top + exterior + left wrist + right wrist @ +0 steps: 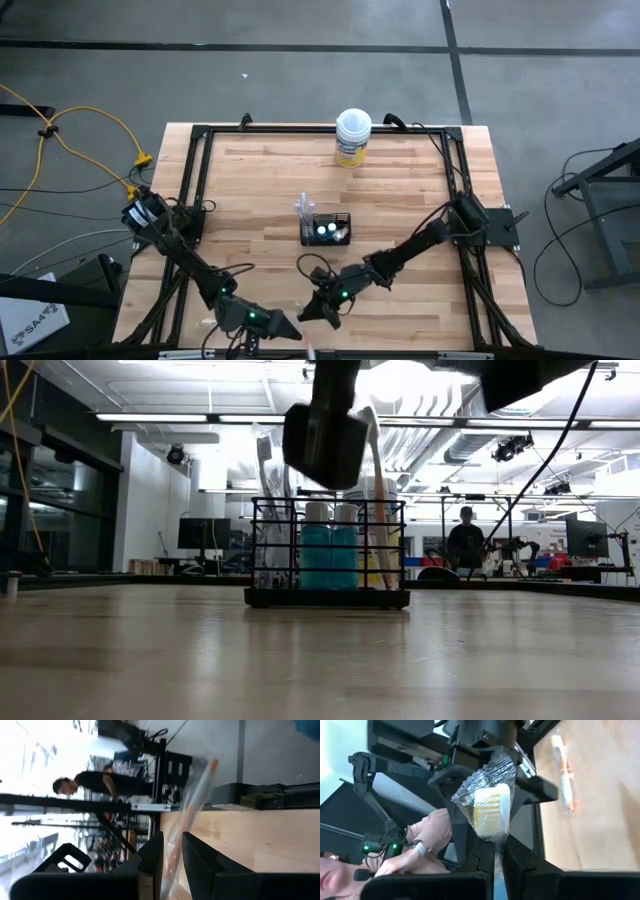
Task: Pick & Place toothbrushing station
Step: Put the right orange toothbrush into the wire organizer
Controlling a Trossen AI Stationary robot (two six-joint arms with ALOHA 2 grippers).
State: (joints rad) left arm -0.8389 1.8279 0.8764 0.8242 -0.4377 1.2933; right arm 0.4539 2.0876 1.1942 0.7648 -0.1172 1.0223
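Toothbrushing station pieces sit near the middle of the wooden table (400, 190): a small black wire-mesh holder (326, 229) stands upright, and the low view shows two teal white-capped tubes (329, 547) side by side inside it, with slim pale toothbrushes (264, 500) rising above its rim. A white-lidded yellow tub (352, 136) stands well apart from the holder, close to the far edge of the table.

Both arms reach toward the near edge of the table. The left gripper (285, 330) is raised at the near edge, and its wrist view shows its two dark fingers (150, 857) pinched on a wrapped toothbrush (192, 807) in clear film with an orange tip, the brush running out past the fingers over the wood. The right gripper (322, 310) hovers just beside it, between the holder and the near edge; its jaws are pressed together on the crinkled clear wrapper of the same toothbrush (490, 812), whose pale yellow-and-white bristle head shows just above the fingers. Beyond that, the right wrist view also catches another wrapped brush on the table.

A person's hand and sleeve (427, 842) show beyond the table edge in the right wrist view, and another person (465, 540) stands far back in the room.
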